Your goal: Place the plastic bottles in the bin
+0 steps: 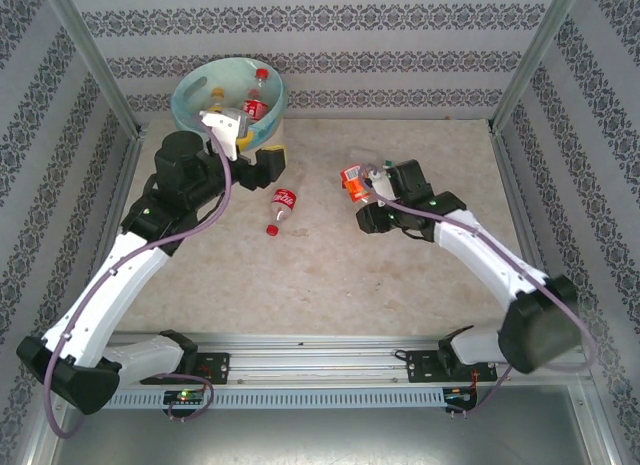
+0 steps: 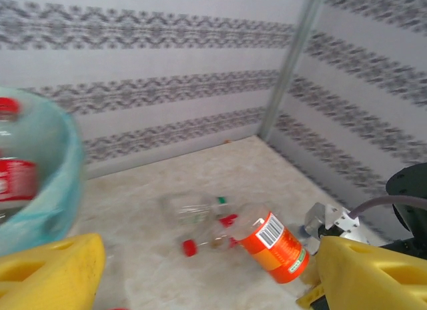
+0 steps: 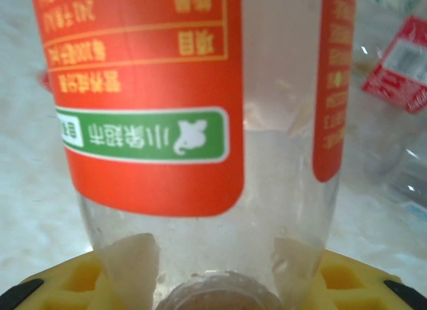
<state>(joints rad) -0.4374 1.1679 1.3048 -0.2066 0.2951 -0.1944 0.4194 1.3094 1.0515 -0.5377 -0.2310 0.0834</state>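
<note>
While the right gripper clamps the orange-labelled bottle, a firm, level lift toward the far-left bin seems best; left gripper spread apart, empty.

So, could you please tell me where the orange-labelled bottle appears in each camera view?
Top external: orange-labelled bottle right of centre, at the right arm's tip.
Left wrist: the bottle sits lower right, tilted.
Right wrist: the bottle is centred, very close, between yellow fingers.
Shared landmark: the right end effector, closed on it.
</note>
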